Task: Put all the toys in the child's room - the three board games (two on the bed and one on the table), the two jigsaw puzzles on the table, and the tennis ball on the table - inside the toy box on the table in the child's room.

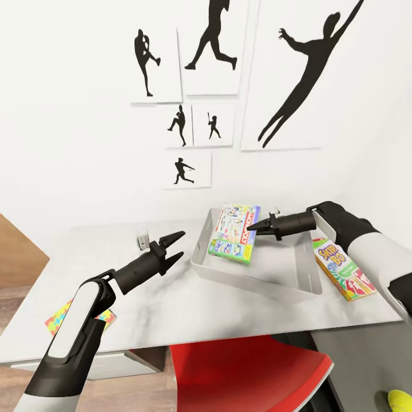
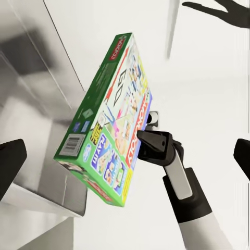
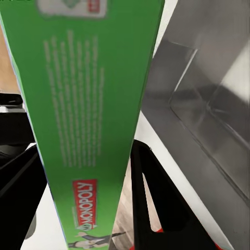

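Currently, entries run from frame bottom upward.

Ball [image 1: 400, 400]: yellow-green edge at lower right corner of the head view, below the table top; not in the tub.

Jigsaw [image 1: 60, 316]: multicoloured square at lower left, flat near the table's front edge, partly behind the left forearm; untouched.

Table [image 1: 189, 309]: pale grey top across mid-frame; red chair [image 1: 246, 372] tucked under its front edge.

Left gripper [image 1: 175, 246]: centre-left, jaws wide and empty, hovering above the table just left of the tub; judged to be standing by, its camera aimed at the held box.

Skip-Bo box [image 1: 343, 269]: yellow-orange game, flat on the table just right of the tub, long axis running from near right to far left; waiting its turn.

Tub [image 1: 257, 274]: centre-right, on the table, nothing lying on its floor.

Monopoly box [image 1: 234, 233]: green-edged, lifted above the tub's far left part, lid tilted toward the camera, long axis running from lower frame toward the wall; held over the opening, presumably for lowering in.

Right gripper [image 1: 252, 228]: jaws clamped on the Monopoly box's right long edge, one finger [image 3: 156, 208] each side of the thin green edge in the right wrist view; edge grip suits a thin flat box.

Wall pictures [image 1: 206, 46]: upper frame, black player silhouettes.
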{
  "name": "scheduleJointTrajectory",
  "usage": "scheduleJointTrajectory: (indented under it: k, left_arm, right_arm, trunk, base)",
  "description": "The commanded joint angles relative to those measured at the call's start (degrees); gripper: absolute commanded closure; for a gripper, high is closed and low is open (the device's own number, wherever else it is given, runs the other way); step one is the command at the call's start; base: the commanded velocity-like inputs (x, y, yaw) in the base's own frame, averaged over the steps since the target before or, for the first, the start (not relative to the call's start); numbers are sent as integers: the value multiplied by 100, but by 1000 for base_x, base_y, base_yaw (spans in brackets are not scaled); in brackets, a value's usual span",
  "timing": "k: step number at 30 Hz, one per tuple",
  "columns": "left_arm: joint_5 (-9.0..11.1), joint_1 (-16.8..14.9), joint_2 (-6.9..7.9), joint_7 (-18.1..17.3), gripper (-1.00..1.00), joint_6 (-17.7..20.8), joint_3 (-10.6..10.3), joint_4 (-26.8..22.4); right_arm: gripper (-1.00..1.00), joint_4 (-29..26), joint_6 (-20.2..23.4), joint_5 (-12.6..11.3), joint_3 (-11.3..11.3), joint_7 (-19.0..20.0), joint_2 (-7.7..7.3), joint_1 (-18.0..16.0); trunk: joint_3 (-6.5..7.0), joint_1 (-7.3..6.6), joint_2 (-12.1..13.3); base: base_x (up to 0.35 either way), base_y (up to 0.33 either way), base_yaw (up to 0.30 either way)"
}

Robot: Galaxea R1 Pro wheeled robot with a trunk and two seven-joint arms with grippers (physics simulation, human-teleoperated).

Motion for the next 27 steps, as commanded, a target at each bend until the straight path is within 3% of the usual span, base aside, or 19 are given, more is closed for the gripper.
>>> scheduleJointTrajectory:
  k: [1, 4, 17, 27]
  left_arm:
    - [63, -3, 5, 38, -100, 9, -3, -15]
    - [110, 3, 4, -38, -100, 23, 4, -34]
    - [281, 57, 75, -1317, -100, 234, 48, -46]
    - [341, 72, 127, -1598, -100, 269, 43, -47]
  right_arm:
    - [100, -1, 29, -10, 30, 22, -4, -12]
    - [100, 5, 29, -10, 30, 20, -3, -19]
    - [100, 16, 29, -10, 30, 19, 8, -18]
    - [100, 17, 29, -10, 30, 13, 16, -18]
  trunk:
    - [-16, 3, -11]
    - [-39, 3, -11]
    - [-154, 3, -11]
    - [-246, 3, -11]
  base:
    - [0, 0, 0]
    - [0, 0, 0]
    - [0, 0, 0]
    - [0, 0, 0]
